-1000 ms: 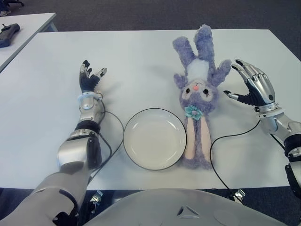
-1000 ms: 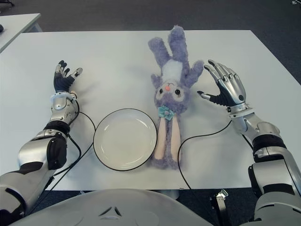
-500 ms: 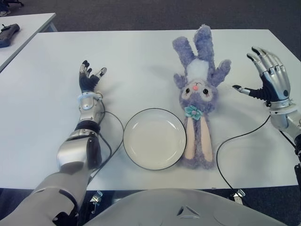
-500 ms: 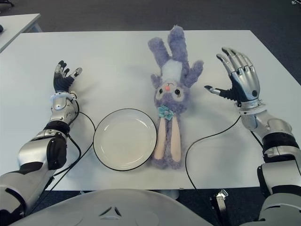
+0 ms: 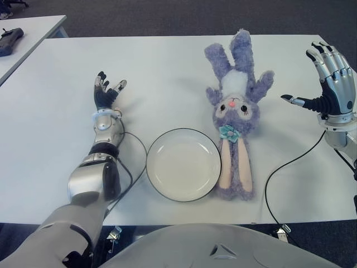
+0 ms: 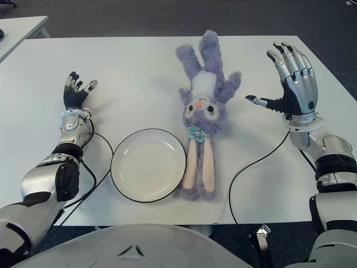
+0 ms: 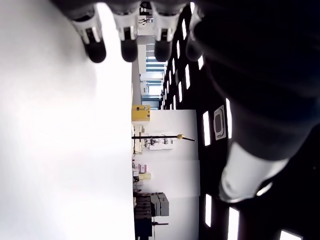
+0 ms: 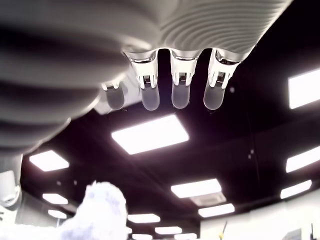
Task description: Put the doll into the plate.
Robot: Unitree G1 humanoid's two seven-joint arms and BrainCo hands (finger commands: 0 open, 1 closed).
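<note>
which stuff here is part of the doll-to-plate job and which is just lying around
Job:
- doll, lying on the table beside the plate
- plate
- right hand, open, right of the doll

Lying about:
- left hand, open, left of the plate
- black cable
- dark object, side table

Even, bright overhead lighting; eye views sharp.
Ceiling light panels (image 8: pixel 150 134) glare in the right wrist view; the near fingers (image 8: pixel 180 95) are blurred; the table (image 5: pixel 167 67) carries soft shadows.

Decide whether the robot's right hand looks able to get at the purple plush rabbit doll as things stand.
Probably yes. The right hand is open, raised beside the purple plush rabbit doll on the white table, and nothing stands between them; only its own black cable lies nearby.
</note>
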